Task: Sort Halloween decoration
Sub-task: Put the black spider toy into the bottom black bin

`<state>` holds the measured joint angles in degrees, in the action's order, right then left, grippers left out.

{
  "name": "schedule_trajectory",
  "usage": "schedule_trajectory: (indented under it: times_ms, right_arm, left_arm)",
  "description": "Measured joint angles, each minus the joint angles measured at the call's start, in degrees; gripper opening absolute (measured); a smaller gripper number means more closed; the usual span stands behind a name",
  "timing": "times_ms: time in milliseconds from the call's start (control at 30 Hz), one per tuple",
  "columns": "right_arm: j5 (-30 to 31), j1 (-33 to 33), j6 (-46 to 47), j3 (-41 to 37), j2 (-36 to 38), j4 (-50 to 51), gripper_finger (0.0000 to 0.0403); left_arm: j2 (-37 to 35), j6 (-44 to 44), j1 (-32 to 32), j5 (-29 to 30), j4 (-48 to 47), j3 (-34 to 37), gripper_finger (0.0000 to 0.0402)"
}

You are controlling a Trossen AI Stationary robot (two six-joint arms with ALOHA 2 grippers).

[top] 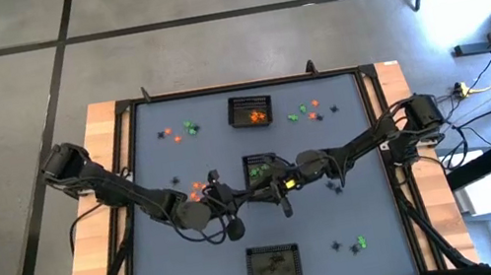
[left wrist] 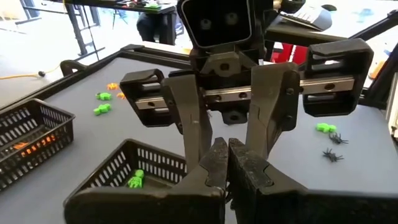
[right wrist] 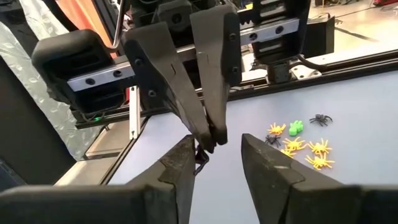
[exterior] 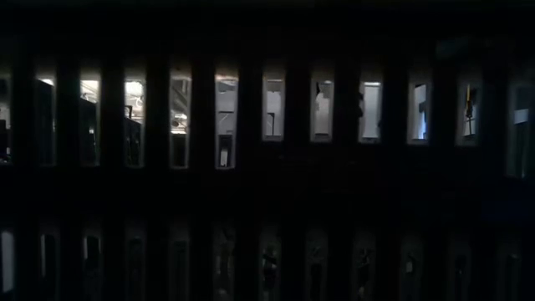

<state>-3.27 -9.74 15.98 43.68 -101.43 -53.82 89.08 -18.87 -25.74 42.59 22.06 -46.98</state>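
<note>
High view, mid-desk: two tools meet tip to tip just beside the centre basket.

- Left tool point(left wrist: 227, 163): fingers closed flat against each other. In the right wrist view a small dark bit point(right wrist: 200, 157) shows just under their tips; whether it is pinched there, or what it is, cannot be told.
- Right tool point(right wrist: 217, 146): open, its two fingers point(right wrist: 267, 168) standing apart on either side of the left tool's closed tips, not touching them.
- Centre basket point(top: 260, 167): black mesh, directly behind the meeting point; green trinkets lie in it.
- Far basket point(top: 250, 111): black mesh, at the desk's back edge, orange pieces inside.
- Near basket point(top: 274, 264): black mesh, at the front edge, dark contents, too small to tell apart.
- Halloween decoration point(top: 196, 190), loose on the desk: an orange cluster beside the left arm, which the right wrist view shows as orange spiders point(right wrist: 305, 149) with a green piece point(right wrist: 296, 127) and a black spider point(right wrist: 320, 118) near them.
- Further loose lots: green and orange at back left point(top: 182, 130); green, orange and black at back right point(top: 304, 111); green and black at front right point(top: 356, 242); black spiders point(left wrist: 333, 147) under the right arm.
- Desk point(top: 176, 259): grey top, black frame.
- Low view: dark bars fill it, with only lit slices of the room between.
</note>
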Motion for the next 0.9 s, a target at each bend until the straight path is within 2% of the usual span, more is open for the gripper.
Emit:
schedule_trajectory:
  times_ms: [133,400,667,900]
  right_arm:
    - [-0.4,0.0,-0.13,0.0,0.02,0.02,0.0103]
    - [-2.63,0.02,-1.5,0.0,0.02,0.35,0.0008]
    - [-2.89,0.02,-1.5,0.0,0.02,0.47,0.0004]
    - [-6.39,-0.07,0.25,0.0,0.09,3.08,0.0003]
  left_arm:
    - [0.0,0.0,0.05,0.1,0.03,0.0,0.0]
    - [-0.02,0.02,0.07,0.33,0.11,0.0,0.0]
    - [-0.04,-1.99,0.24,0.32,0.13,0.0,0.0007]
    - [-1.32,0.25,0.5,0.47,0.23,0.0,0.0063]
